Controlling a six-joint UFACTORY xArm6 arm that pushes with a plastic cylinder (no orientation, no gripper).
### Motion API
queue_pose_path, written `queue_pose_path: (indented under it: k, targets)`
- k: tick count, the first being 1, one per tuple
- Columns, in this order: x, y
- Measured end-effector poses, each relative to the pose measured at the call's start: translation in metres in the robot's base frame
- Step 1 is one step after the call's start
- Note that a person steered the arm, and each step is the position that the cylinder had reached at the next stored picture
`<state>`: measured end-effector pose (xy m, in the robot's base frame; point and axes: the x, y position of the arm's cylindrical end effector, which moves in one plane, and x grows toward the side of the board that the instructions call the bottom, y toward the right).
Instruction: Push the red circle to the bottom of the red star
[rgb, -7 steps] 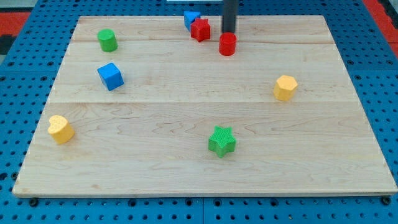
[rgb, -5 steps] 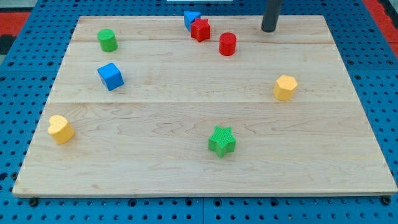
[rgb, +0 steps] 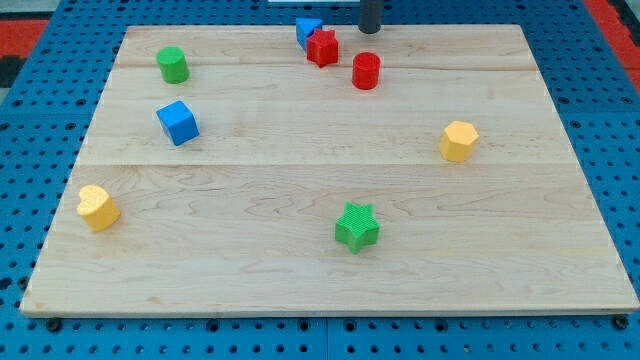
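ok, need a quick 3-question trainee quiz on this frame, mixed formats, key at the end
1. True or false: the red circle touches the red star.
2. Multiple choice: my tip is A) at the view's top edge of the board, above the red circle; B) beside the green star; C) touching the yellow hexagon.
3. Fill in: the block touching the red star on its upper left is the ____ block.

Key: 1 false, there is a gap, the circle lies to the star's lower right. 2 A. 3 blue.
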<state>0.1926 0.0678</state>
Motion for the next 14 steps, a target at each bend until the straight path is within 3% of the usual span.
queue_pose_path:
  k: [1, 3, 7, 8, 9, 11, 14]
  targets:
    - [0.000, 0.002]
    - [0.053, 0.070]
    - [0.073, -0.015]
    - [0.102, 0.041]
    - [0.107, 0.061]
    - [0.118, -0.006]
    - [0.127, -0.040]
